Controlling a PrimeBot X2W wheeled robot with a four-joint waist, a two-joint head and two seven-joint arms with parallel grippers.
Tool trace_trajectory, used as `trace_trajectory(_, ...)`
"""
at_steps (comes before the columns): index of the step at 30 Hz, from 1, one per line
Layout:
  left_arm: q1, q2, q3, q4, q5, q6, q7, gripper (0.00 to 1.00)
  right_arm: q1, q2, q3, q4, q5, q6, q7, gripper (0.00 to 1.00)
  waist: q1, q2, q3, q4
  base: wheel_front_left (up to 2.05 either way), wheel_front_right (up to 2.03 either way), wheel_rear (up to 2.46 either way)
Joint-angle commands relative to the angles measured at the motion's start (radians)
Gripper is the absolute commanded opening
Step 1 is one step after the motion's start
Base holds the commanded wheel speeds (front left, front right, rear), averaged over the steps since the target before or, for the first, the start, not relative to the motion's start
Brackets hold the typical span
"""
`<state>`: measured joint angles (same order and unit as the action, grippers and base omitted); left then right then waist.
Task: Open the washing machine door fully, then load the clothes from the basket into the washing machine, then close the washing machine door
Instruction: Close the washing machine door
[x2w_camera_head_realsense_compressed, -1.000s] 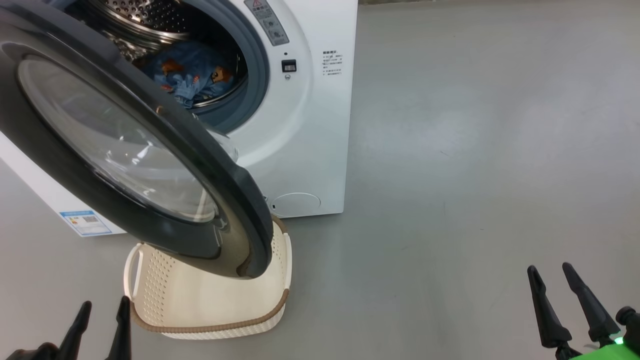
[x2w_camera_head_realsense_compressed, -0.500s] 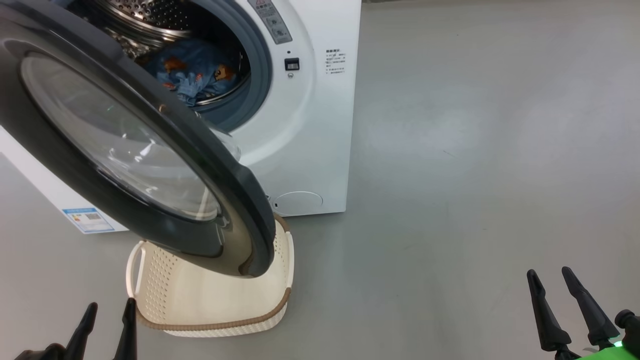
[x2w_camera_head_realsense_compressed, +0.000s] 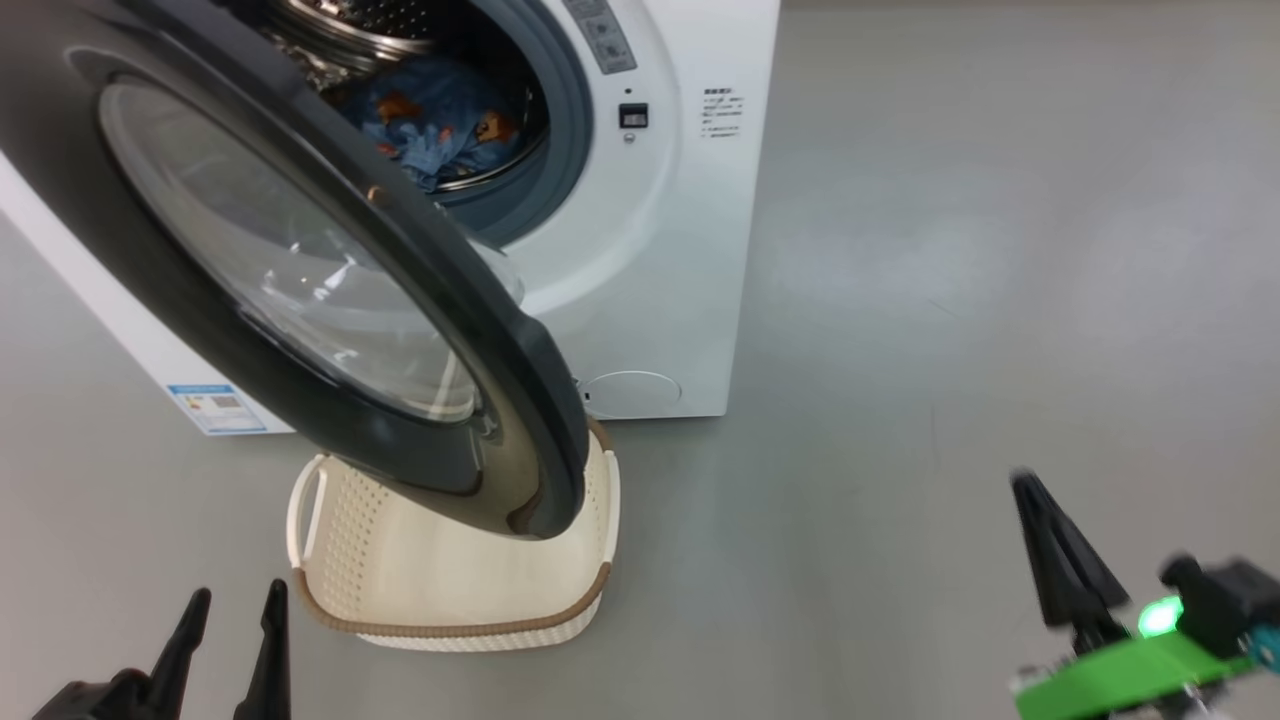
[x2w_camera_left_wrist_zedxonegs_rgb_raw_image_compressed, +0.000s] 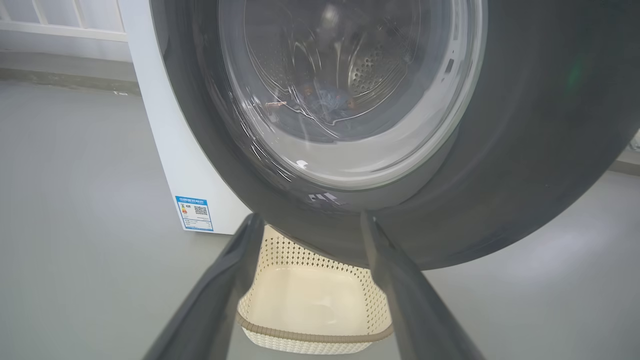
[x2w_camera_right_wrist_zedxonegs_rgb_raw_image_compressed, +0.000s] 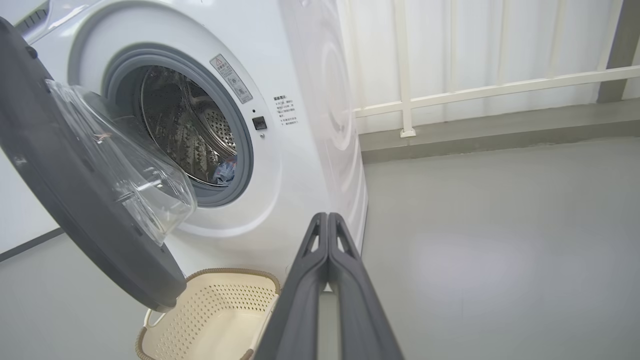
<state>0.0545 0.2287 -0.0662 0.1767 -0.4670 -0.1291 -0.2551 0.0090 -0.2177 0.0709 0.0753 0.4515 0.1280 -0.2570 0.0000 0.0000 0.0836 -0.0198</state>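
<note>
- Now, the door (x2w_camera_head_realsense_compressed: 540, 400) stood swung out from the washer (x2w_camera_head_realsense_compressed: 680, 260), its black rim hanging over the basket (x2w_camera_head_realsense_compressed: 345, 520).
- The clothes (x2w_camera_head_realsense_compressed: 440, 130) lay heaped inside the drum (x2w_camera_right_wrist_zedxonegs_rgb_raw_image_compressed: 190, 130), blue with orange prints.
- The basket sat on the floor (x2w_camera_head_realsense_compressed: 900, 400) just in front of the washer. It looked bare inside, though the door hid its far end.
- The left gripper (x2w_camera_head_realsense_compressed: 238, 592) hung low beside the basket's near left corner, fingers spread and touching nothing.
- The right gripper (x2w_camera_right_wrist_zedxonegs_rgb_raw_image_compressed: 327, 216) hung well apart to the right, over bare floor, fingers pressed together with nothing between them.
</note>
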Motion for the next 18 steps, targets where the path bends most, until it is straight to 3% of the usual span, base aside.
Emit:
trace_trajectory(1, -0.051, 0.013, 0.037, -0.015, 0.013, -0.002, -0.007, 1.00, -0.064, -0.008, 0.039, -0.031, 0.012, 0.003, -0.005, 0.00, 0.0000, 0.0000, 0.005, 0.013, 0.00, 0.00, 0.00)
trace_trajectory(18, -0.064, -0.007, 0.035, -0.042, 0.046, -0.002, -0.007, 1.00, -0.395, 0.018, 0.247, -0.174, 0.011, 0.003, -0.005, 0.00, 0.0000, 0.0000, 0.003, 0.142, 0.00, 0.00, 0.00)
